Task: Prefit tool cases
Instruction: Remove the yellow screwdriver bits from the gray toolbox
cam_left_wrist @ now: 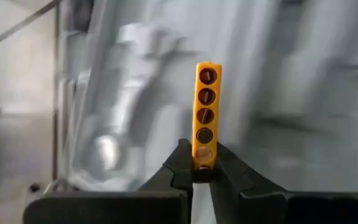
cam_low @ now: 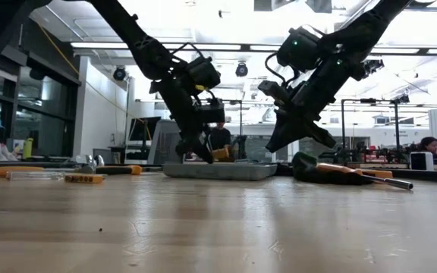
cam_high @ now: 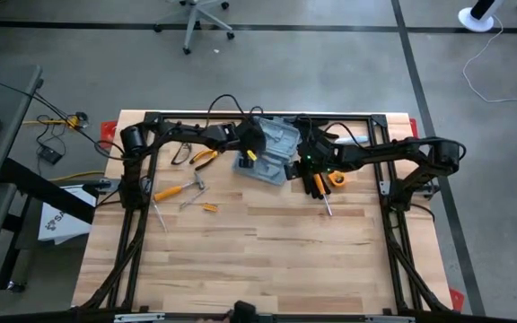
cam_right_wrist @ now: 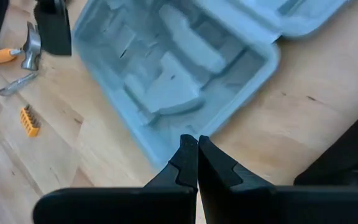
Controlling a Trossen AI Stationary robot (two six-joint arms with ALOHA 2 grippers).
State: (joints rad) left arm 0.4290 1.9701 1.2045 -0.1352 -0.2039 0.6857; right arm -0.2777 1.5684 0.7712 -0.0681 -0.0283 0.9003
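The tool case (cam_high: 272, 152) lay open near the far edge of the table (cam_high: 267, 260), its two grey-blue moulded halves spread flat, the empty recesses facing up. Everything else was placed around it.

The left gripper (cam_left_wrist: 202, 169) hung over the case's left half, fingers clamped on the lower end of a yellow bit holder (cam_left_wrist: 206, 115). The holder stood upright between the fingers, a row of round sockets running along its face, some with dark bits in them. In the high view the yellow piece showed just at the case's left edge. From the low view the holder sat just above the case; whether it touched the tray could not be told.

The right gripper (cam_right_wrist: 197, 155) hovered at the case's right side, near the rim of one half, fingers pressed together and holding nothing.

On the wood to the left of the case lay a pair of orange-handled pliers (cam_high: 205, 157), an orange-handled hammer (cam_high: 179, 188), a screwdriver (cam_right_wrist: 17, 83) and a second yellow bit holder (cam_high: 208, 207), all clear of the case. To the right of the case, under the right arm, lay black gloves (cam_high: 317, 184), an orange item (cam_high: 337, 178) and a long metal-shafted tool (cam_high: 327, 206).
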